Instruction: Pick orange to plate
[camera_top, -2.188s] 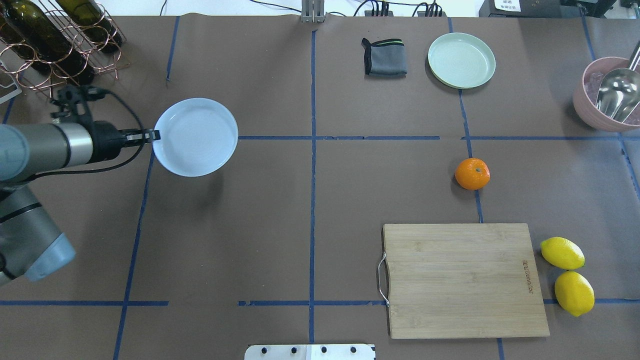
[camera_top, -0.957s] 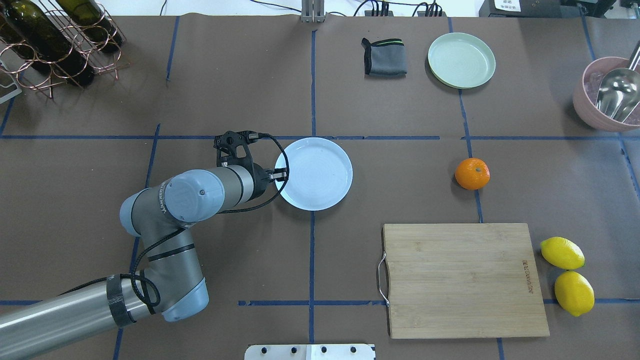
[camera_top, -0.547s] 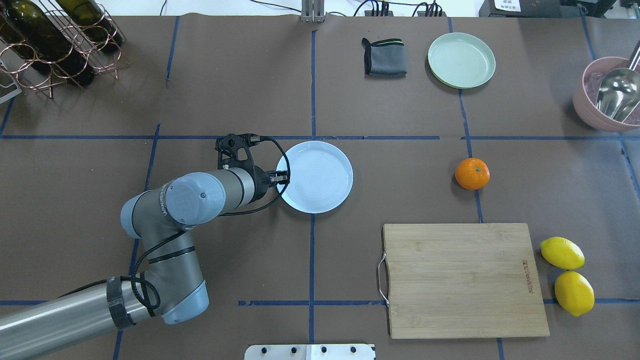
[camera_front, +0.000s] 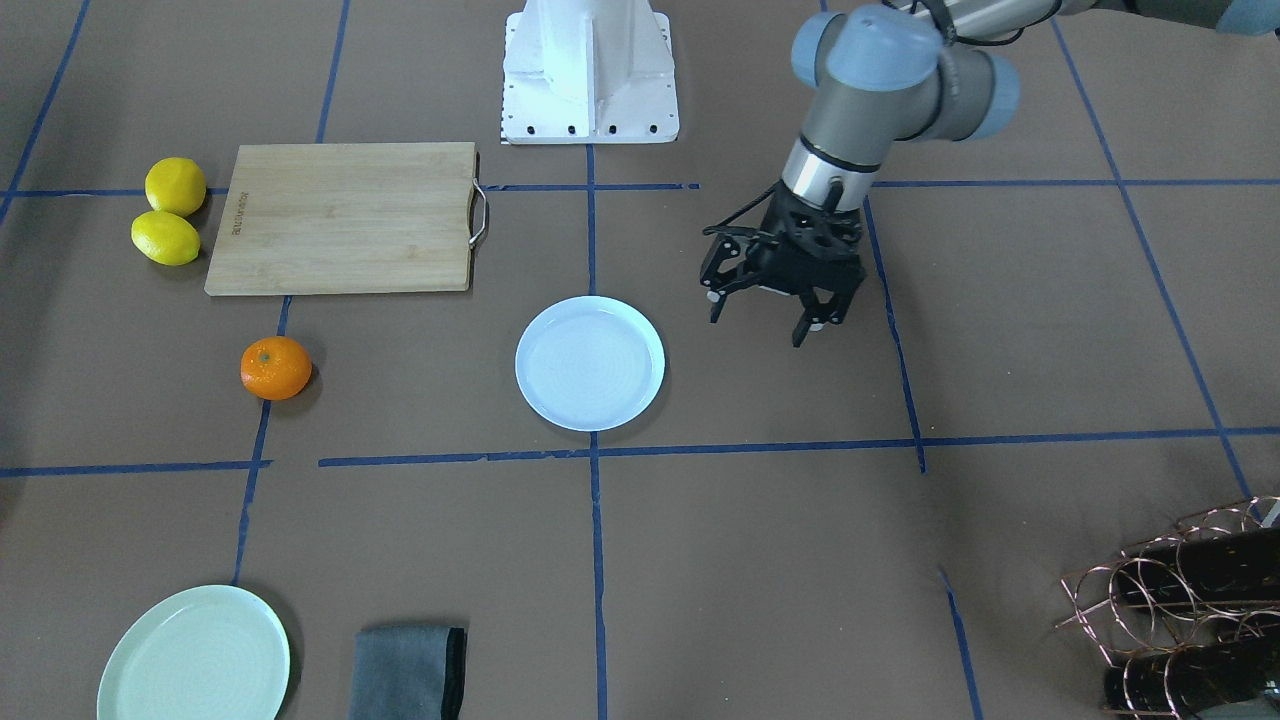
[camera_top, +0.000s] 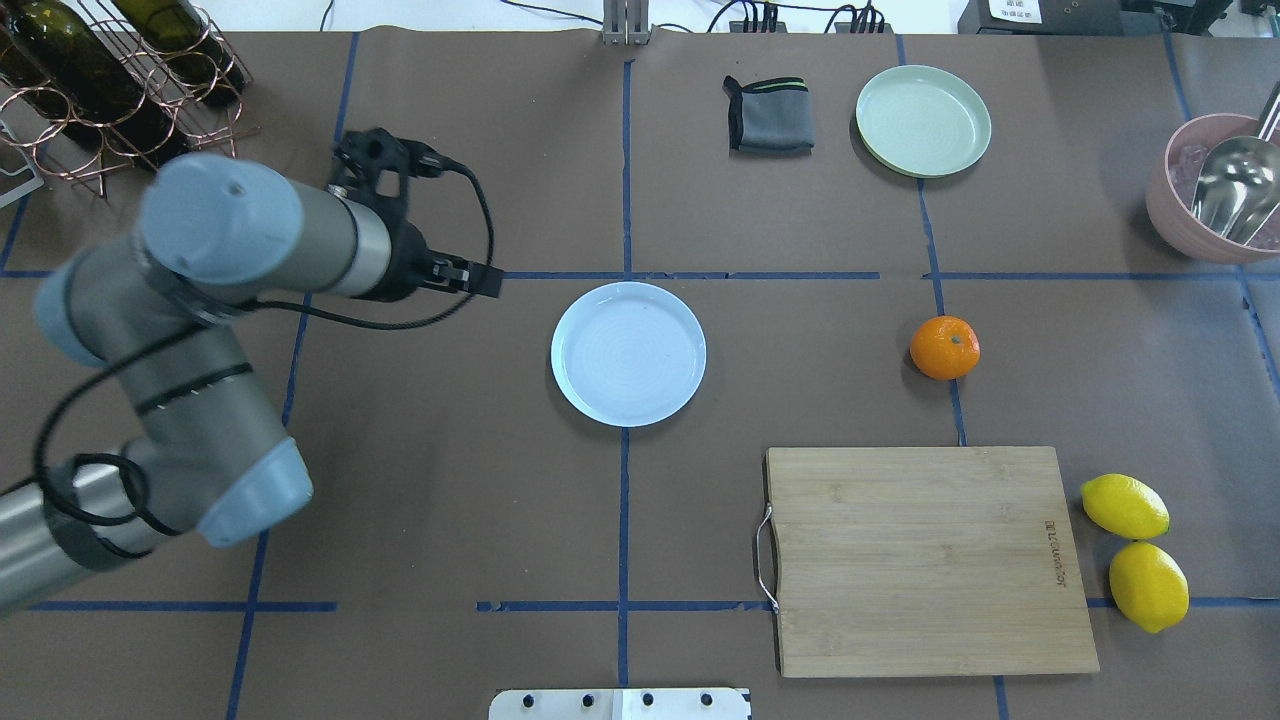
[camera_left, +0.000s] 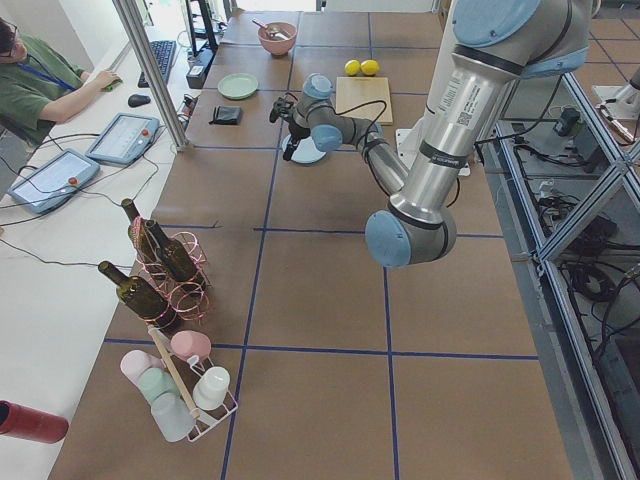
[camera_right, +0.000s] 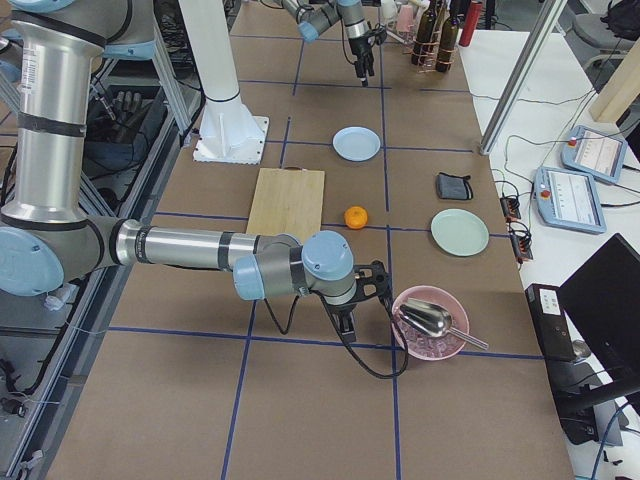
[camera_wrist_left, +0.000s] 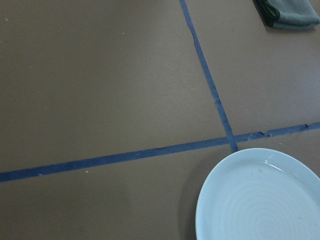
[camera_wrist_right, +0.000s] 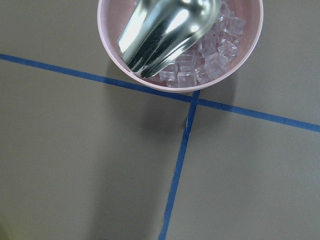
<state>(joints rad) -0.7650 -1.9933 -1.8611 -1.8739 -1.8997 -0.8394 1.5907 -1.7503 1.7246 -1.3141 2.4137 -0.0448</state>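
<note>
The orange (camera_top: 944, 347) lies by itself on the brown table, right of centre, above the cutting board; it also shows in the front view (camera_front: 275, 368). The pale bluish-white plate (camera_top: 628, 353) lies flat and empty at the table's centre, and its rim (camera_wrist_left: 210, 200) fills the lower right of the left wrist view. My left gripper (camera_front: 760, 325) hangs open and empty above the table, off the plate's robot-left side, clear of its rim (camera_top: 492, 281). My right gripper (camera_right: 352, 305) shows only in the right side view, beside the pink bowl; it is open and empty.
A bamboo cutting board (camera_top: 925, 560) lies at front right with two lemons (camera_top: 1125, 506) beside it. A mint-green plate (camera_top: 922, 121) and a folded grey cloth (camera_top: 768, 115) sit at the back. A pink bowl (camera_top: 1180, 225) with ice and a scoop stands far right. A wine rack (camera_top: 100, 80) stands at back left.
My left gripper carried the plate from the left to the table's centre, set it down, let go, and has risen and drawn back to the left. The orange has not moved.
</note>
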